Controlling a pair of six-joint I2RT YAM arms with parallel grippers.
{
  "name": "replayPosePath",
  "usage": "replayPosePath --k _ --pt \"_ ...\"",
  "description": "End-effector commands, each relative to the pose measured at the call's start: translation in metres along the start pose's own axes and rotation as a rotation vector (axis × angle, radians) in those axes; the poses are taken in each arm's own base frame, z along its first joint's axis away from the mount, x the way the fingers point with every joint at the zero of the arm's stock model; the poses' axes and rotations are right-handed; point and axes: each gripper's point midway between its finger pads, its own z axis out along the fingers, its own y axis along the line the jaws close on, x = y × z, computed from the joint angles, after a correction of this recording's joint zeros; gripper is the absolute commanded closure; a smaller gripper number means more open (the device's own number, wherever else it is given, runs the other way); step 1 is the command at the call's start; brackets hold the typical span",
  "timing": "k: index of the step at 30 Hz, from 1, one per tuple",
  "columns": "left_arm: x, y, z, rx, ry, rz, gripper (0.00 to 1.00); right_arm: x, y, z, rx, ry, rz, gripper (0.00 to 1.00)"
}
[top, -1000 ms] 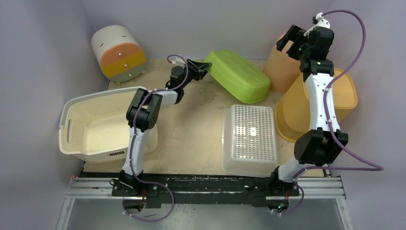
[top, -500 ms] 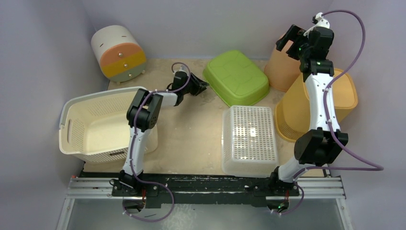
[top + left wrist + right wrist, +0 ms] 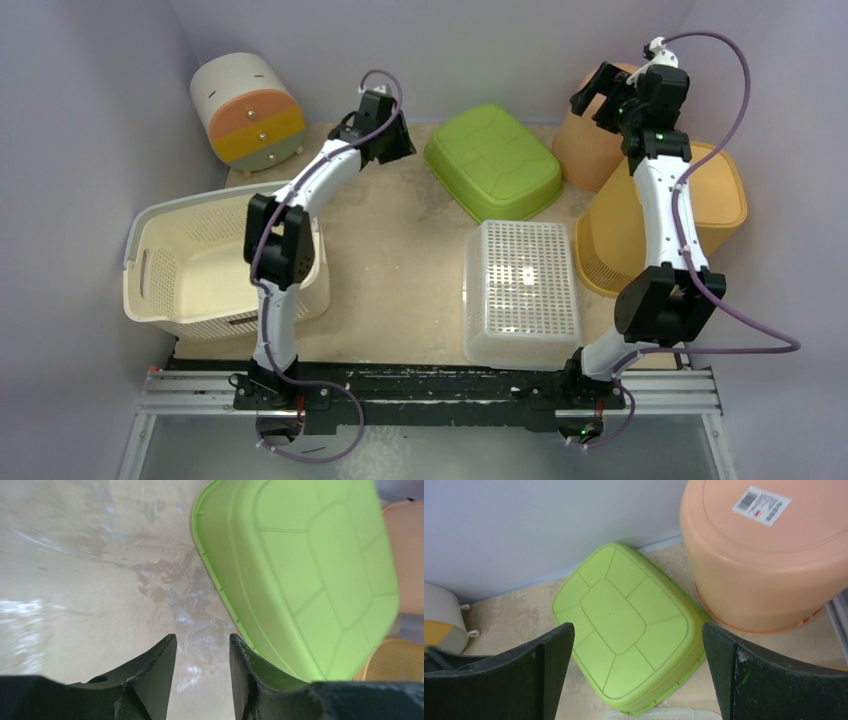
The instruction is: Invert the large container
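Since a second ago the green tub (image 3: 492, 160) drops from its tilt to lie flat, base up and rim down on the table (image 3: 400, 270), at the back just beside the peach tub (image 3: 580, 140). Your left gripper (image 3: 385, 135) moves clear of it, fingers apart on nothing; your right gripper (image 3: 600, 95) hangs above, fingers spread wide and empty. Judgement: the tub looks light, thin, smooth and slightly flexible, so pinch the rim lip for any re-seating, not the broad ribbed base.
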Motion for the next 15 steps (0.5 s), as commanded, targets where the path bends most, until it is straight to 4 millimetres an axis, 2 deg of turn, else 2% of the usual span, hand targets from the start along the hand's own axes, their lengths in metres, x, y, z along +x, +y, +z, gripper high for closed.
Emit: replayPosePath --k 1,3,7,9,12,15 --pt "-0.049 -0.022 -0.126 -0.106 -0.108 0.235 0.59 0.000 0.015 -0.012 -0.080 -0.018 -0.014 0.00" --pt "-0.053 -0.014 -0.158 -0.177 -0.139 0.281 0.58 0.009 0.016 -0.012 -0.086 -0.001 -0.017 0.00" --pt "-0.051 0.020 -0.222 -0.343 -0.142 0.315 0.59 0.026 0.021 -0.013 -0.108 0.032 -0.022 0.00" --pt "-0.050 0.034 -0.247 -0.411 -0.150 0.319 0.59 0.033 0.025 -0.012 -0.118 0.050 -0.030 0.00" --pt "-0.047 0.050 -0.275 -0.483 -0.154 0.310 0.57 0.045 0.032 -0.011 -0.131 0.078 -0.041 0.00" --pt "-0.037 0.066 -0.288 -0.541 -0.149 0.296 0.52 0.055 0.042 -0.012 -0.150 0.101 -0.059 0.00"
